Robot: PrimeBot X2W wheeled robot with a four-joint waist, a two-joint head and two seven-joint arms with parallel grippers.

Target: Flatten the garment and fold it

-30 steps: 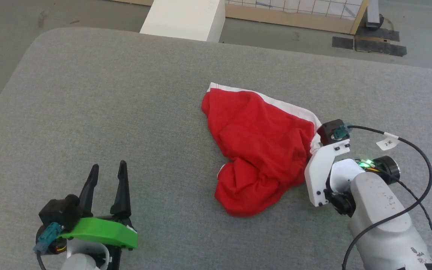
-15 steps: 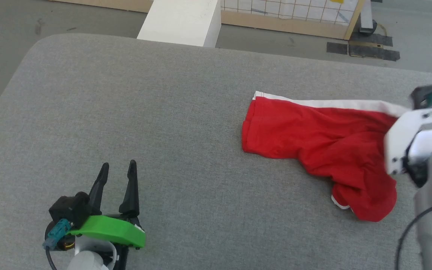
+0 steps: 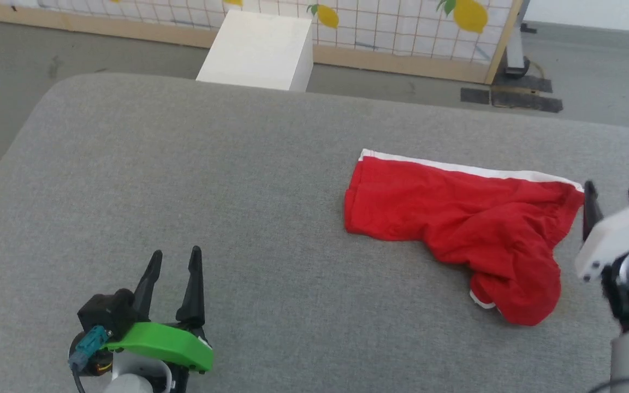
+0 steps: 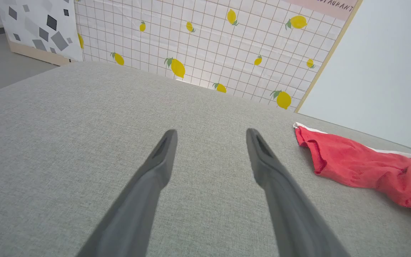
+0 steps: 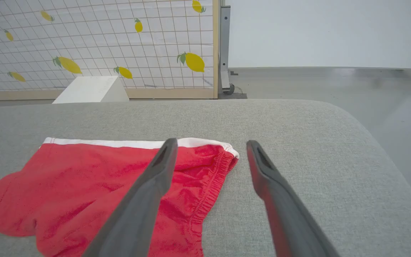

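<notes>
Garment (image 3: 456,218) lies on grey surface (image 3: 183,180), R gripper (image 3: 612,190) just beside, jaws apart.

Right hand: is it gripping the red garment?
No, the right hand is open beside the garment, whose elastic edge lies loose on the surface, with nothing clamped.

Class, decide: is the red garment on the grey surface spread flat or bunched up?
Partly spread. The garment lies stretched out along its white band, but its near right end is bunched and wrinkled.

Garment (image 3: 456,224) on table (image 3: 183,164); right gripper (image 3: 612,190) beside, left gripper (image 3: 176,252) well apart.
</notes>
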